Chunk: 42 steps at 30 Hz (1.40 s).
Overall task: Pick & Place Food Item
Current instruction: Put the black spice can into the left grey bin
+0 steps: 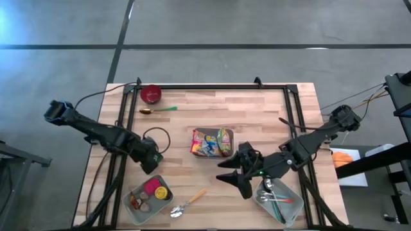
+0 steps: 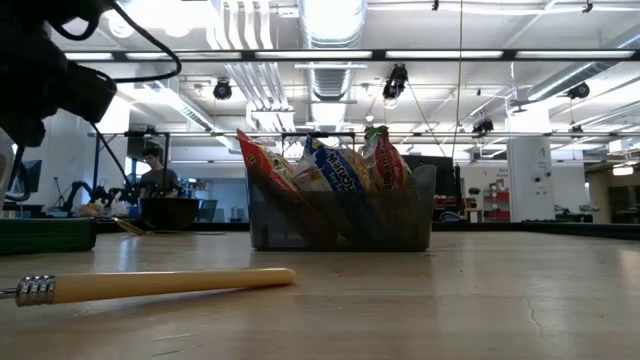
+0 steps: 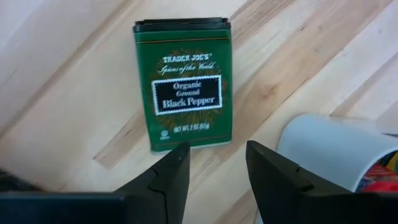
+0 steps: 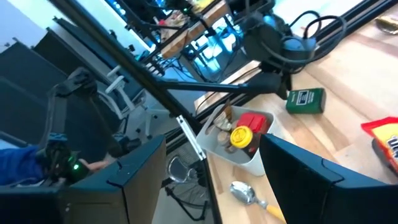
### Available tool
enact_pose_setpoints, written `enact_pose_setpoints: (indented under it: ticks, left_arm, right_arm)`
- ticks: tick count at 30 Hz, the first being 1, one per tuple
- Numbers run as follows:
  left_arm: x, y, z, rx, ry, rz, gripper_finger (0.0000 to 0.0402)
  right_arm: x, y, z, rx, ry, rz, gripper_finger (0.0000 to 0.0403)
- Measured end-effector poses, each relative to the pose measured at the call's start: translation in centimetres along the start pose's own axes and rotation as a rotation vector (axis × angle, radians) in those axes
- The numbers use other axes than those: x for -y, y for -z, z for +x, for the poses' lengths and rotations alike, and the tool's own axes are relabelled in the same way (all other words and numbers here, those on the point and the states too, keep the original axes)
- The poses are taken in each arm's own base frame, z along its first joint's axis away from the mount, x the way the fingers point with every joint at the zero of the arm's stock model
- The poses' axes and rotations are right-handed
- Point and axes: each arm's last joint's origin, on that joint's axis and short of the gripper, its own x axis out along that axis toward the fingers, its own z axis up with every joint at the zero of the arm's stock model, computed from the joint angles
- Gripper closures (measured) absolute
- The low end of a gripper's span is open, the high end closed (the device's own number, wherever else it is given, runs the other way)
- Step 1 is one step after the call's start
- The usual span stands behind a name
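Left wrist view shows the left gripper (image 3: pixel 214 165) hovering over a green black pepper tin (image 3: pixel 184 84) that lies flat on the tabletop (image 3: pixel 298 56), label up. Its jaws stand partly open with nothing between them; the tips sit just short of the tin's bottom edge. The white rim of the condiment tray (image 3: pixel 336 146) lies just beside them.

Step in hand, as judged: approach for the pick. The tin is not yet grasped. In the right wrist view, the tin (image 4: pixel 306 100) rests between the condiment tray (image 4: pixel 249 163) and the left arm.

Next move, as judged: advance the jaws to straddle the tin, lower, then close. The present gap looks narrower than the tin's face, so widening first, or gripping across a thinner dimension, is likely needed.

The right gripper (image 1: pixel 236 176) waits open and empty above the tabletop, near the snack bin (image 1: pixel 212 142) and beside the cutlery tray (image 1: pixel 277 199).
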Motion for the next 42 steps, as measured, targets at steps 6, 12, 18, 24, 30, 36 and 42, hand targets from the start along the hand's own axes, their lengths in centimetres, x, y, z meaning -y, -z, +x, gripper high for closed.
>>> enact_pose_setpoints:
  ticks: [6, 12, 18, 24, 30, 36, 42]
  left_arm:
    - [-0.2, 0.0, 0.6, -0.006, 0.011, 0.012, 0.0185]
    - [-0.2, 0.0, 0.5, 0.003, 0.007, -0.017, 0.0083]
    - [-0.2, -0.5, 0.6, 0.122, -0.035, -0.002, 0.001]
    - [0.2, -0.9, 2.0, 0.098, -0.126, 0.063, 0.0018]
    - [0.6, -1.3, 3.8, 0.043, -0.204, 0.085, 0.0037]
    - [0.5, -1.2, 5.6, -0.041, -0.203, 0.126, 0.0038]
    - [0.4, -1.1, 6.5, -0.062, -0.182, 0.128, 0.0038]
  right_arm:
    - [-0.6, 0.7, -0.5, -0.02, -0.023, -0.009, 0.0147]
    - [-0.7, 0.8, -0.5, -0.021, -0.023, -0.04, 0.0147]
    - [-0.6, 0.8, -0.5, -0.016, -0.018, -0.05, 0.0147]
    - [-0.6, 0.8, -0.5, -0.014, -0.018, -0.067, 0.0147]
    - [-0.6, 0.7, -0.5, -0.014, -0.018, -0.066, 0.0147]
    - [-0.7, 0.7, -0.5, -0.013, -0.02, -0.065, 0.0147]
    - [-0.9, 0.9, -0.6, -0.016, -0.041, -0.06, 0.0147]
